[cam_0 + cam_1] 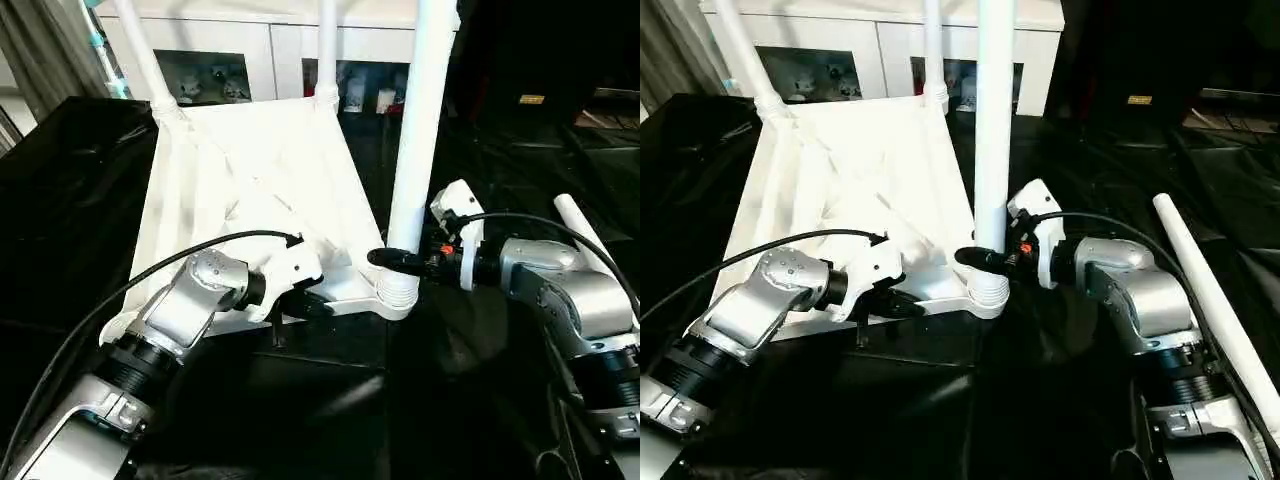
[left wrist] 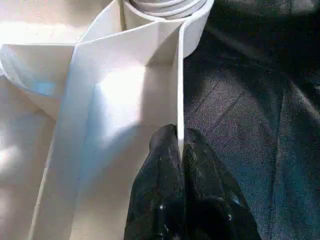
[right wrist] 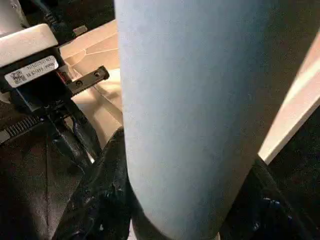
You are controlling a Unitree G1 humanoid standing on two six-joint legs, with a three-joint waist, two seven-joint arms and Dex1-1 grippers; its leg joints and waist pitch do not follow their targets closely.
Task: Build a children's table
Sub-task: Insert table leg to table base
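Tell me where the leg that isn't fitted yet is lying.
The loose leg lies on the black surface on the robot's right, just outside its right arm, away from the upturned table top.

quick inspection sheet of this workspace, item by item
surface: black cloth covers the work area.
job's things: white table top lies underside up, tilted; three legs stand in its corner sockets, the near leg upright in its socket; a fourth leg lies loose on the cloth by the right arm.
clutter: nothing seen.
grippers: left claw shut on the top's thin rim; right claw closed around the near leg just above the socket.
cables: black cable arcs over the left wrist, another over the right.
surroundings: white cabinet behind, grey curtain far left.
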